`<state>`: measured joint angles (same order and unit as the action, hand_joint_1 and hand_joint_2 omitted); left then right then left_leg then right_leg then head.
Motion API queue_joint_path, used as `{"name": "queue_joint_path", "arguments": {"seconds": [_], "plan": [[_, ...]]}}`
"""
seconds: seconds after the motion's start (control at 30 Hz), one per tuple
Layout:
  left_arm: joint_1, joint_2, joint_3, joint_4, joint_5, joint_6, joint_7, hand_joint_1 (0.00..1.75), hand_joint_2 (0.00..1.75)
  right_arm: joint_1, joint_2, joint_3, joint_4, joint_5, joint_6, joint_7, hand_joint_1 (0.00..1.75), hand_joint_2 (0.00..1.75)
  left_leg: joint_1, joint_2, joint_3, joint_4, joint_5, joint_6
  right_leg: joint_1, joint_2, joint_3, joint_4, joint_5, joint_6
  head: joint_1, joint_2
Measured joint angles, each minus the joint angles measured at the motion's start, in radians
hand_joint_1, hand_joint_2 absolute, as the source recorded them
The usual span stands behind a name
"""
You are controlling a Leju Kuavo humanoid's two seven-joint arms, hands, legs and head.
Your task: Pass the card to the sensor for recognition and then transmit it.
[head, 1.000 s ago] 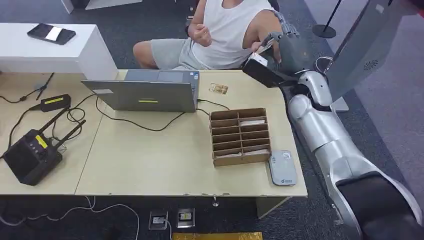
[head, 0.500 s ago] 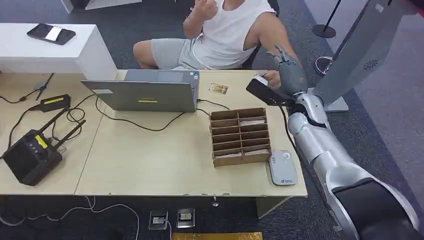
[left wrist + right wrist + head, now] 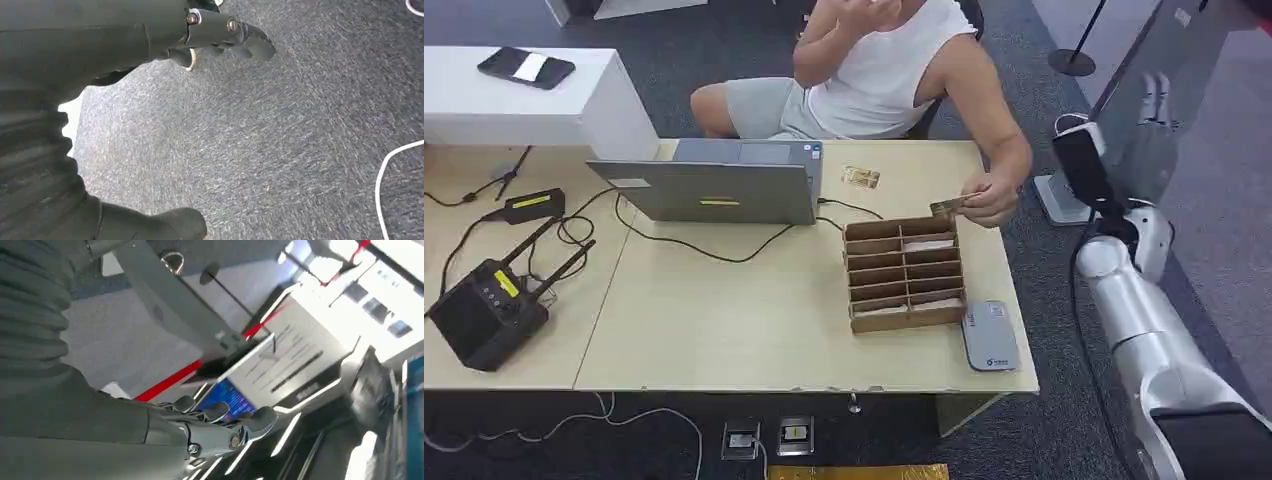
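Card's in the person's hand [image 3: 992,196] now, both of mine are holding nothing

Going left to right from my head cam: black router box [image 3: 486,310] on the counter [image 3: 724,330], then the laptop [image 3: 714,180], then the cardboard slot tray [image 3: 904,272] with the grey sensor [image 3: 989,336] just beside its near right corner. The person seated behind the counter pinches the card [image 3: 944,207] right over the tray's back edge. My right hand [image 3: 1157,97] is raised off past the counter's right end, fingers apart, empty. On the wrist cam my left hand [image 3: 220,35] hangs over grey carpet, fingers loose, empty too.
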<state>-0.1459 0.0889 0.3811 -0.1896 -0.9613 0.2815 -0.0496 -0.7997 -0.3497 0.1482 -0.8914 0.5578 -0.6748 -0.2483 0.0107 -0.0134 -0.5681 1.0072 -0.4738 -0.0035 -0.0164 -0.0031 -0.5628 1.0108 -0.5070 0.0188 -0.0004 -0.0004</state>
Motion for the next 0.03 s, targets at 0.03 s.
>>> {"name": "queue_joint_path", "arguments": {"seconds": [0.03], "plan": [[0.001, 0.0, 0.0, 0.0, 0.0, 0.0, 0.0, 0.0, 1.75, 0.012, -0.018, -0.033, -0.01, -0.008, 0.0, -0.002, 0.0, 1.75, 0.0, 0.0, 0.0, 0.0, 0.0, 0.0, 0.0, 0.0, 0.0, 0.0, 0.0, 0.0, 0.0, 0.0]]}}
